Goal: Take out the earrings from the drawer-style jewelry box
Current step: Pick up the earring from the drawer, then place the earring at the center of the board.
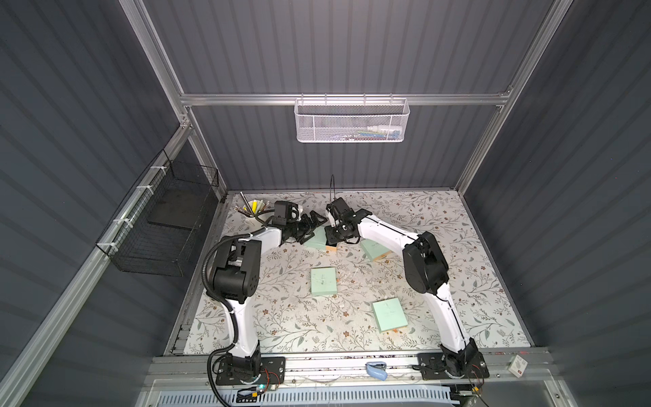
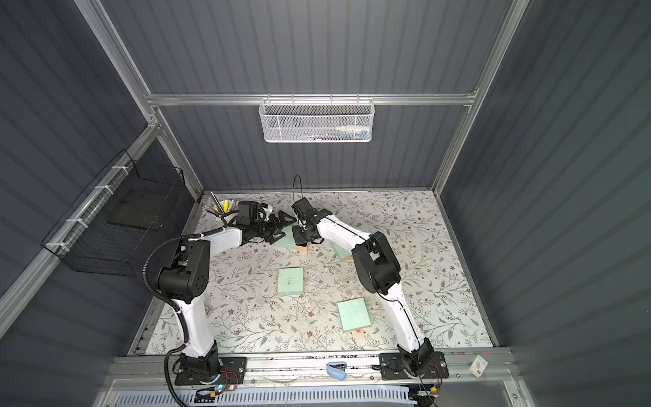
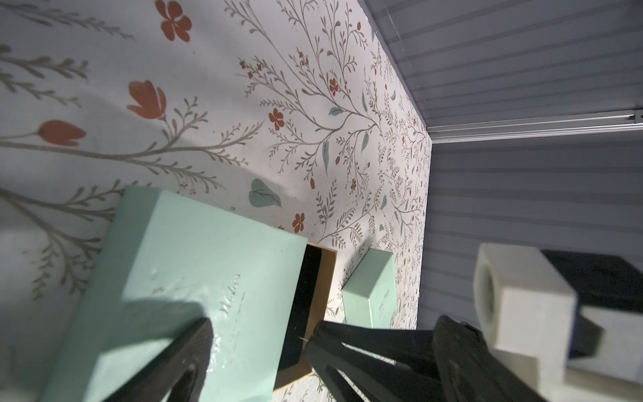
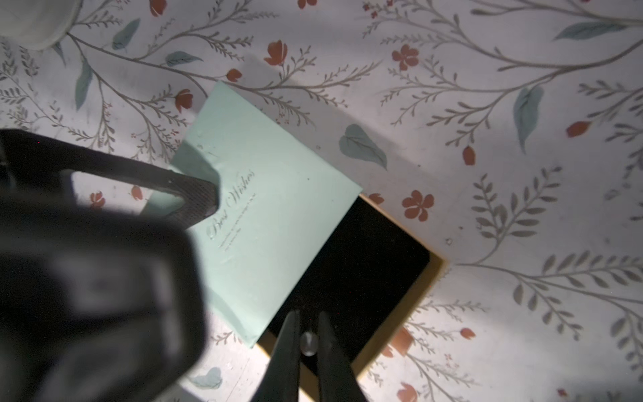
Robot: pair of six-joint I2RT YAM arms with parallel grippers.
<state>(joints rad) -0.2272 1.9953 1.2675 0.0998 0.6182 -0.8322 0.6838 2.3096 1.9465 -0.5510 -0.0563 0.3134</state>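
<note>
The left pincer (image 1: 315, 225), spread wide, rests one finger on the jewelry box (image 4: 271, 215), likely to steady it, while the right pincer (image 4: 308, 316), narrow, pinches an earring (image 4: 308, 343) just above its pulled-out drawer (image 4: 368, 250).

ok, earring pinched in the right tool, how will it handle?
The earring looks round and glossy, so probably slippery and apt to roll if released. Far smaller than the fingers of the right tool: likely near weightless, easily flicked. Seated back from the tips, so the pinch seems secure.
</note>
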